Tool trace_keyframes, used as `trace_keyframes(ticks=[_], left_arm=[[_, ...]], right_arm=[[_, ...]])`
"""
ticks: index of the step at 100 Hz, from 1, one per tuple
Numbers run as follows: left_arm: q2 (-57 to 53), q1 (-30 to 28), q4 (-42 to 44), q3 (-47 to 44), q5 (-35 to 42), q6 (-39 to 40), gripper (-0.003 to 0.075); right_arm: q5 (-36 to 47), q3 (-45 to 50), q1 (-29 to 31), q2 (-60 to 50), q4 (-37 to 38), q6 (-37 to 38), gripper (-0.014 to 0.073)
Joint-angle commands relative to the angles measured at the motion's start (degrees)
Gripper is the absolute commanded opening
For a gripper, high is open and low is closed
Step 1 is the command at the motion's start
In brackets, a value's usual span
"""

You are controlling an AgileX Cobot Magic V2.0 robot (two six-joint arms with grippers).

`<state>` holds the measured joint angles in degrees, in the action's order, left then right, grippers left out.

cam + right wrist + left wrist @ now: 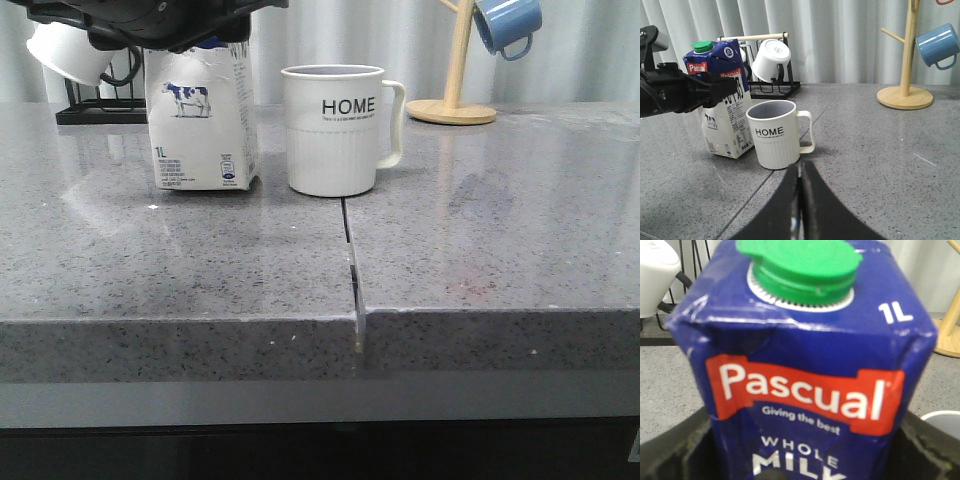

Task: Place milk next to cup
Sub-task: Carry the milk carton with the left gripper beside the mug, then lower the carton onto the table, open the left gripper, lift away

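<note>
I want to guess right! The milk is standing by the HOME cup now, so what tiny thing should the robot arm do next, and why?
Probably open the left gripper and let go. The milk already stands upright on the counter beside the cup, with a small gap between them.

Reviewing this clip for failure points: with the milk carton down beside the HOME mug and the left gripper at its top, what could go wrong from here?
1. The left gripper grips the milk carton high up; a sideways pull on release could tip the tall carton.
2. The cup stands close beside the carton, so a tipping carton would likely knock it.
3. Whether the carton's base sits fully flat is hard to tell; releasing early might make it rock.
</note>
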<state>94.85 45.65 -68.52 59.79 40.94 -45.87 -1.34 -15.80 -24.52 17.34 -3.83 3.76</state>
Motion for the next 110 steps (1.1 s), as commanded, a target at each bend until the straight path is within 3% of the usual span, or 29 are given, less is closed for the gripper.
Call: trace_keyframes(ticks=[1, 15, 22, 48, 63, 98, 110], left_arm=[[-2.25, 0.57, 1.77, 1.92, 1.59, 0.0, 0.0424], [-2.25, 0.57, 2.19, 1.92, 1.59, 0.0, 0.0638], [-2.25, 0.57, 1.93, 1.92, 1.59, 0.0, 0.0688], [-2.79, 1.29, 1.37, 1.92, 1.59, -0.38, 0.069], [-3.64, 2.79, -0.86, 1.26, 1.72, -5.1, 0.069], [-10.93, 6.75, -2.37, -5.55, 4.24, -4.98, 0.0687], [-15.24, 8.85, -2.23, -8.34, 4.24, -4.98, 0.0648]], right_arm=[[4.13, -1.41, 0.13, 0.31, 0.38, -0.36, -0.007], [4.13, -1.41, 0.13, 0.31, 0.38, -0.36, -0.007], [4.13, -1.41, 0.13, 0.31, 0.38, -0.36, -0.007], [4.13, -1.41, 0.13, 0.31, 0.38, -0.36, -0.007], [4.13, -1.41, 0.13, 0.31, 0.38, -0.36, -0.007], [4.13, -1.41, 0.13, 0.31, 0.38, -0.36, -0.007], [4.13, -1.41, 0.13, 0.31, 0.38, -0.36, -0.007]])
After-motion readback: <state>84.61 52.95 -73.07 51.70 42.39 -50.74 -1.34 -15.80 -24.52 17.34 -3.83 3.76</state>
